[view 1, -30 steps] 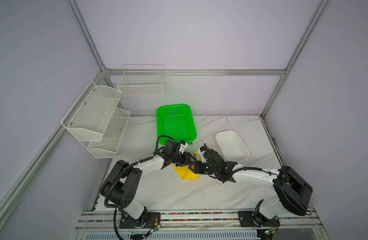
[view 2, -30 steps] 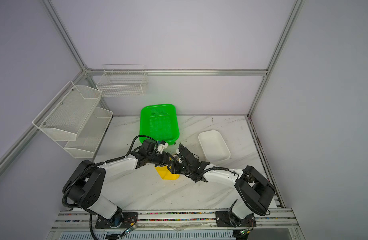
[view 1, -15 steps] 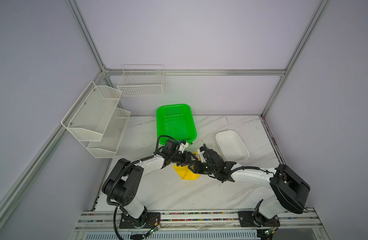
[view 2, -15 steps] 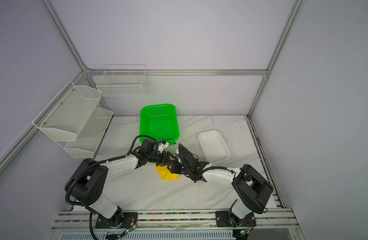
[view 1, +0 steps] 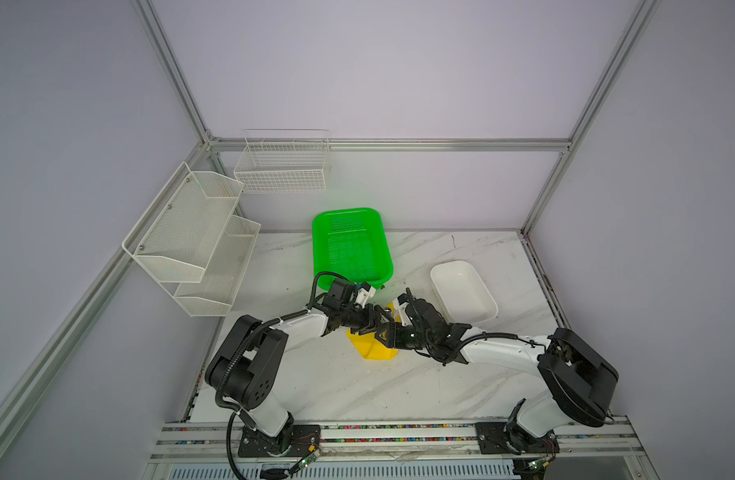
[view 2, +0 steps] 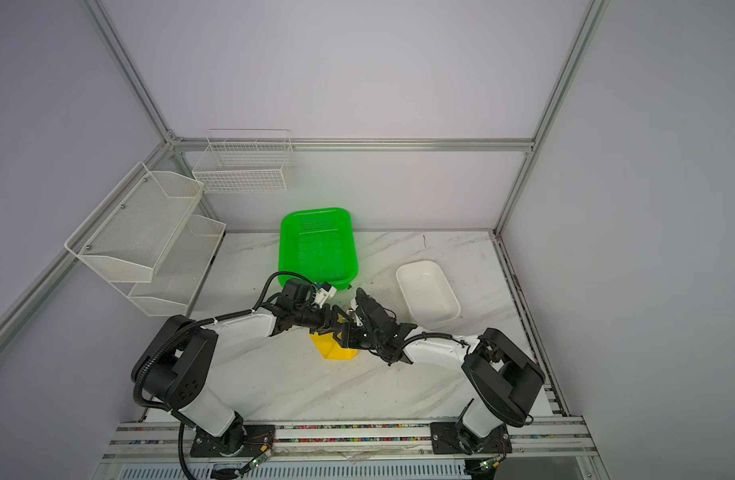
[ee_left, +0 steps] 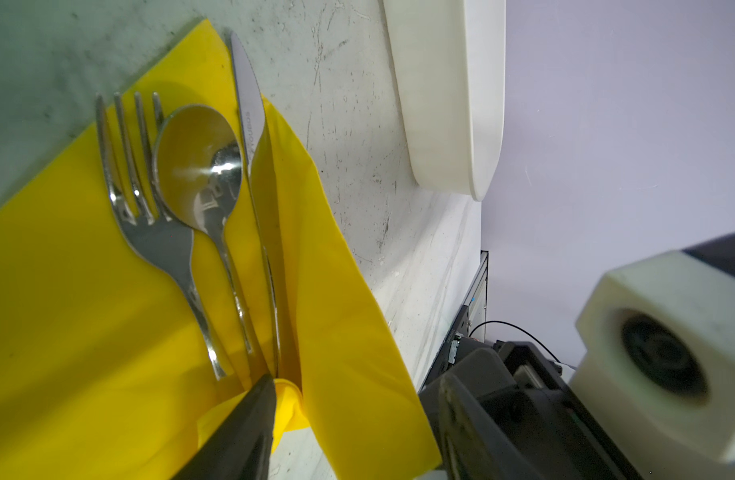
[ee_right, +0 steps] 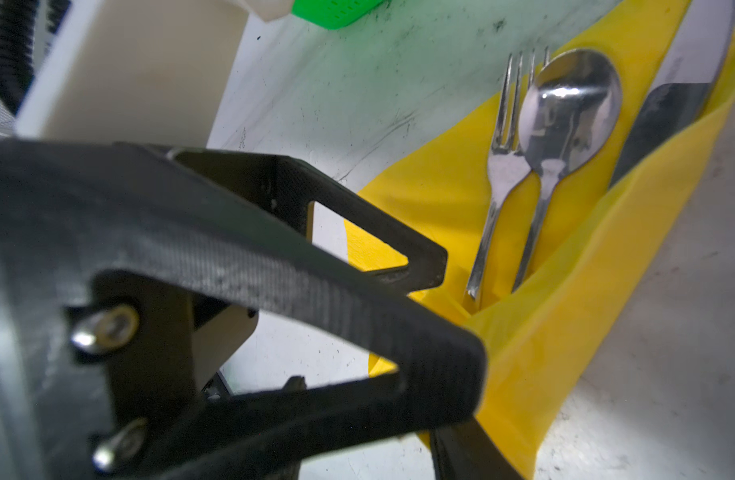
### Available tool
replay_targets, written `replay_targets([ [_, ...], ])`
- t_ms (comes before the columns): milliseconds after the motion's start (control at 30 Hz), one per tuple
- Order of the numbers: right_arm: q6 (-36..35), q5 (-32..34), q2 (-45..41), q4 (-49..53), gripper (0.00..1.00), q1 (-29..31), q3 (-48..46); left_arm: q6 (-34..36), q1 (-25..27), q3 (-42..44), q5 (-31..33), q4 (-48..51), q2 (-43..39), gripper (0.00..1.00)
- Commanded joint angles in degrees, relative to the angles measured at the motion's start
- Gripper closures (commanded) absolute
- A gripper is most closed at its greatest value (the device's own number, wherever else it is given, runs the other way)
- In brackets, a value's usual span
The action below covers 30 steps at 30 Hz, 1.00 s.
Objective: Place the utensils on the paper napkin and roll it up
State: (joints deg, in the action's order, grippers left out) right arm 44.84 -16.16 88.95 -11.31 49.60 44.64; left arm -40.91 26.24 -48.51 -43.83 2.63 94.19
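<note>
Utensils (ee_left: 199,232) on paper napkin (ee_left: 66,291), mid bench (view 1: 357,386).
We see green basket (view 1: 345,211), left gripper (view 1: 380,326), fork (ee_left: 158,237), spoon (ee_left: 195,162), knife (ee_left: 247,95) side by side, napkin flap raised beside knife, blade stamp unreadable, right gripper (ee_right: 476,424), white tray (ee_left: 453,104); jaws: can't tell for either.

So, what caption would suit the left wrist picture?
Fork, spoon and knife side by side on a yellow napkin, one edge lifted.
</note>
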Motion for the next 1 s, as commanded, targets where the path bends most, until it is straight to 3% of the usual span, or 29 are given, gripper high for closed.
replay_targets([
  [0, 1.2, -0.3, -0.7, -7.6, 0.44, -1.7, -1.0, 1.5, 0.7, -2.7, -4.9, 0.3, -0.2, 0.38],
  [267, 0.3, -5.5, -0.7, -12.4, 0.36, -3.5, -2.8, 3.9, 0.7, -4.2, -5.4, 4.0, 1.5, 0.39],
  [967, -0.1, -7.9, 2.4, -15.5, 0.33, -5.0, -1.9, 7.5, 0.7, -5.0, -4.6, 8.0, 0.4, 0.39],
])
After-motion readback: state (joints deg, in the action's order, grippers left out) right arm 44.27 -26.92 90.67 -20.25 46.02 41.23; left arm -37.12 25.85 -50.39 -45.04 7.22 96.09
